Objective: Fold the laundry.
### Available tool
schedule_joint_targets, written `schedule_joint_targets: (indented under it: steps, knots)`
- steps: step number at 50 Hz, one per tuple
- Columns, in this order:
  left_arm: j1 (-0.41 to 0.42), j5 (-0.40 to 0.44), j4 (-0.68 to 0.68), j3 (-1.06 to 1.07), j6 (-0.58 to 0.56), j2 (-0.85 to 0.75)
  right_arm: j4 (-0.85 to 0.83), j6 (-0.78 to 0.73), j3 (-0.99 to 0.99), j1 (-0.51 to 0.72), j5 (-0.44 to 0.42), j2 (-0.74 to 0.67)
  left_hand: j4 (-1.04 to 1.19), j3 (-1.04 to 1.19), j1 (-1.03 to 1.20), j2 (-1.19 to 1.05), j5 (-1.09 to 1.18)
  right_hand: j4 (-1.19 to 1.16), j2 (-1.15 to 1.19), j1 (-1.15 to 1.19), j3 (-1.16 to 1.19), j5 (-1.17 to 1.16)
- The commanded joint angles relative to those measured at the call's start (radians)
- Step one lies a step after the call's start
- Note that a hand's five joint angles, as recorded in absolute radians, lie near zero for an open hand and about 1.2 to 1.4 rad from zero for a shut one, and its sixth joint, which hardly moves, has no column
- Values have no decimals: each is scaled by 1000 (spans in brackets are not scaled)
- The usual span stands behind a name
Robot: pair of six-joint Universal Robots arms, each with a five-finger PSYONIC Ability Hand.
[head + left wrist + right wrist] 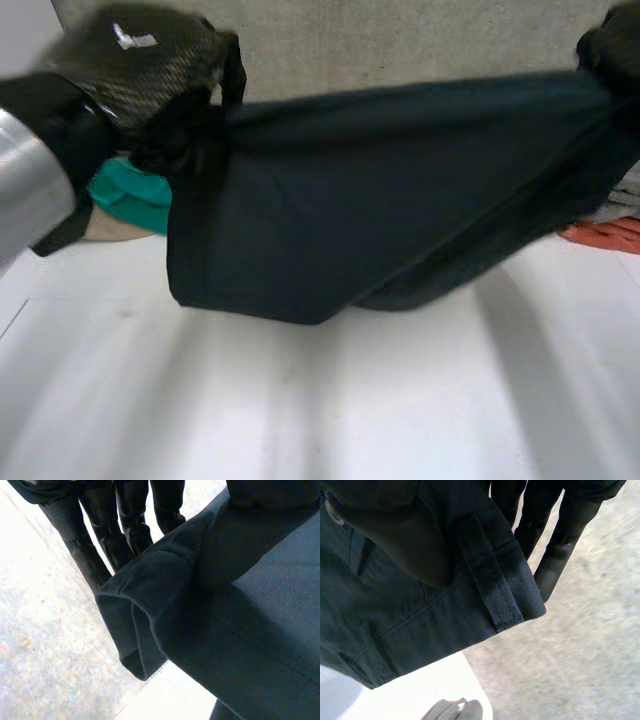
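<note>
Closest to the lens, at the upper left of the head view, the left arm (30,190) ends in the left hand (150,70), clamped on one end of the dark trousers (380,200). In the left wrist view its straight fingers (102,535) lie behind a hem (135,620) and the thumb presses the cloth from the front, so the hem is pinched between them. The right hand (612,45), in the upper right corner of the head view, pinches the other end. In its wrist view the fingers (560,535) run behind the waistband, beside a belt loop (490,580), with a button (332,512) near the thumb.

The trousers hang stretched between the two hands across the upper half of the head view. Their lower fold hangs above the white table (300,400) left of centre. The table's whole lower half lies bare. A green cloth (130,195) sits at the left edge behind the trousers. An orange cloth (605,235) and a grey cloth (625,200) sit at the right edge.
</note>
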State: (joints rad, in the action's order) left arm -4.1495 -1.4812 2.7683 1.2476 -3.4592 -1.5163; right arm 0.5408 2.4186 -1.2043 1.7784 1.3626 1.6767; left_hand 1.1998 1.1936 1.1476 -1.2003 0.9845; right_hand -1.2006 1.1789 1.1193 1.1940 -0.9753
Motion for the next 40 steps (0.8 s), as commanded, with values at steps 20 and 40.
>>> schedule_joint_targets:
  steps: [20, 40]
  knots:
    - [-35, -90, 773, -636, -219, -759, -1079, 105, 169, 127, 276, -577, 196, 203, 249, -196, 237, -196, 217, 277, 202, -246]
    - [-28, -99, 878, -154, -186, -662, -909, 112, 66, 154, 224, -692, 196, 203, 249, -196, 237, -196, 217, 277, 202, -246]
